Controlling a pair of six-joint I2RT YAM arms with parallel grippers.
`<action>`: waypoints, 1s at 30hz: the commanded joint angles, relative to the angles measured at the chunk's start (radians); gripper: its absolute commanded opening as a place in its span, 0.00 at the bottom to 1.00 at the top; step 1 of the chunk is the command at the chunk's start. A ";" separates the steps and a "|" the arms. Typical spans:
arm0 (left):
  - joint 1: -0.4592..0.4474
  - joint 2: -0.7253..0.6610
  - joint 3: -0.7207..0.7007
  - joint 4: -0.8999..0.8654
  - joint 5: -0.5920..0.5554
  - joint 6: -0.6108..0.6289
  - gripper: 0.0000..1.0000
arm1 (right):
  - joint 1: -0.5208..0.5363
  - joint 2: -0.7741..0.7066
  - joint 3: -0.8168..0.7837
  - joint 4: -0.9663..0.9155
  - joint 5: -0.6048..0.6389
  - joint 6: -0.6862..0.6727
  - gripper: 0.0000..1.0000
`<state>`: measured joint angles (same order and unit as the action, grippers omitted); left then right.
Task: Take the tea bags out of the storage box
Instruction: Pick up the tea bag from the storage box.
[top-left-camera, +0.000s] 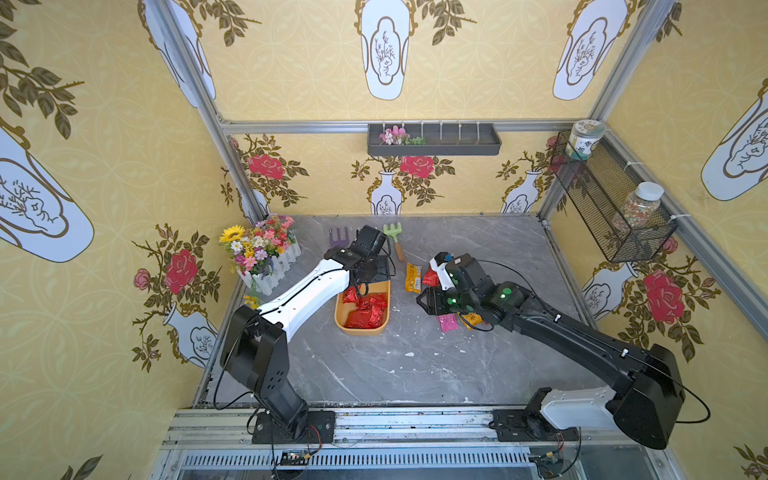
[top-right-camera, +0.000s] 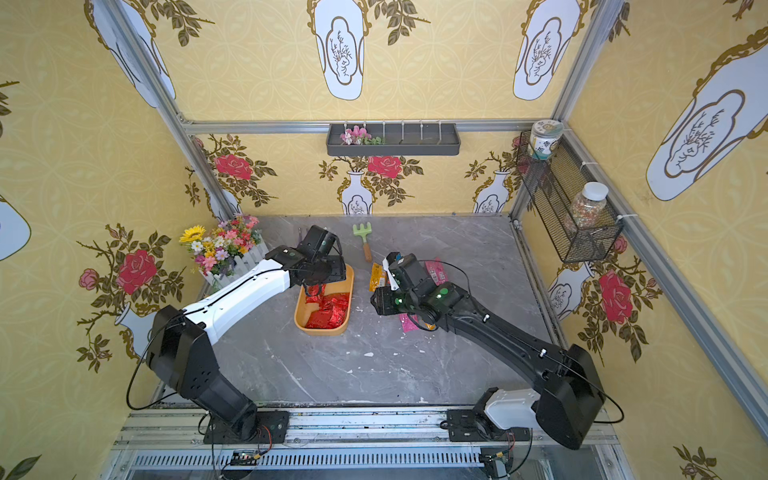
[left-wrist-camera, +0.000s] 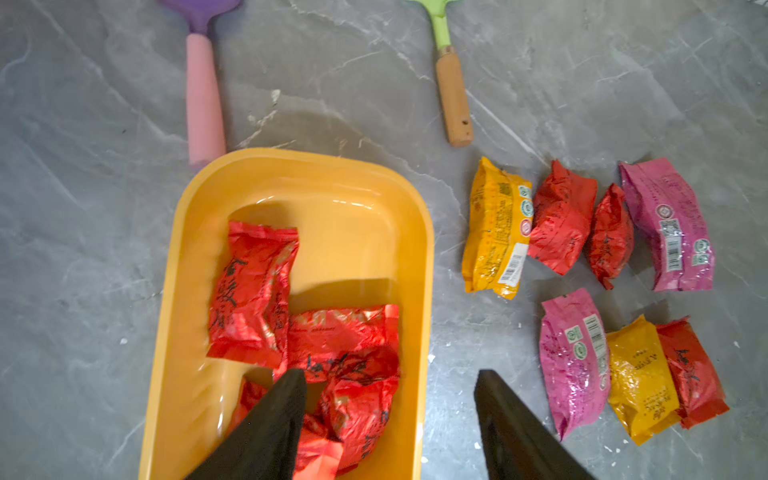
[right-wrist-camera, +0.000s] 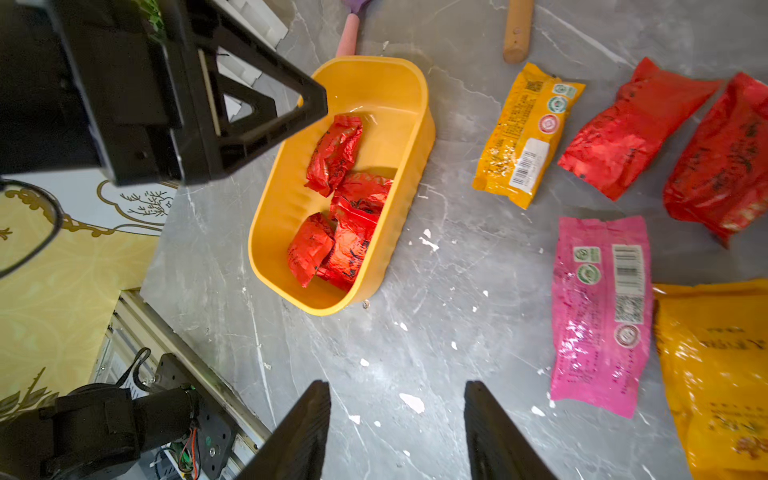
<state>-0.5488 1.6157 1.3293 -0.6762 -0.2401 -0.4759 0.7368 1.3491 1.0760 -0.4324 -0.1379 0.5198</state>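
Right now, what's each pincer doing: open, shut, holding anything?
Left pincer: open, empty, above the storage box rim.
Right pincer: open, empty, over the table.

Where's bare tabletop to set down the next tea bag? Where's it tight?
Free: the wide front stretch of the marble tabletop, between the storage box and the table's front edge; also the back right corner beyond the green rake. Crowded: right of the box, where the removed tea bags lie; back left, with the purple rake and flower box.
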 joint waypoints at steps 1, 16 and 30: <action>0.031 -0.033 -0.064 0.041 0.042 -0.001 0.66 | 0.013 0.043 0.028 0.073 -0.022 0.013 0.56; 0.085 0.017 -0.230 0.230 0.264 0.064 0.49 | 0.049 0.130 0.050 0.092 -0.048 0.020 0.53; 0.085 0.069 -0.280 0.290 0.274 0.100 0.48 | 0.050 0.101 0.036 0.076 -0.038 0.020 0.53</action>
<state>-0.4637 1.6669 1.0576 -0.4049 0.0437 -0.3927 0.7853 1.4609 1.1133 -0.3897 -0.1810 0.5304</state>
